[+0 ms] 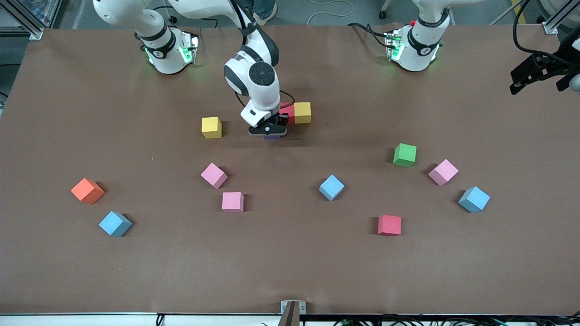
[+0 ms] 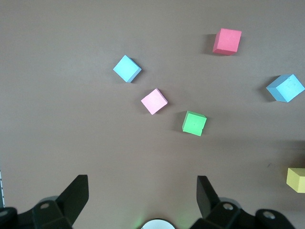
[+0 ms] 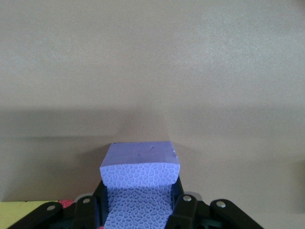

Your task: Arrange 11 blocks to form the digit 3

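Foam, light and soft, is what the blocks are judged to be; flat opposite faces suit a pinch. A purple block [image 3: 139,181] is pinched by the right gripper [image 1: 268,131] beside the red [image 1: 287,112] and yellow [image 1: 302,112] pair. The left gripper [image 2: 143,200] waits, fingers spread, over the surface's [image 1: 290,267] left-arm end.

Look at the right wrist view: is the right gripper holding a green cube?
No, the right gripper is shut on a purple cube.

From the front I see only a sliver of the purple block [image 1: 272,136] under the right gripper [image 1: 268,131], whose arm also covers part of the red block [image 1: 287,111] touching that gripper. My left gripper [image 1: 539,74] is partly cut off at the frame edge.
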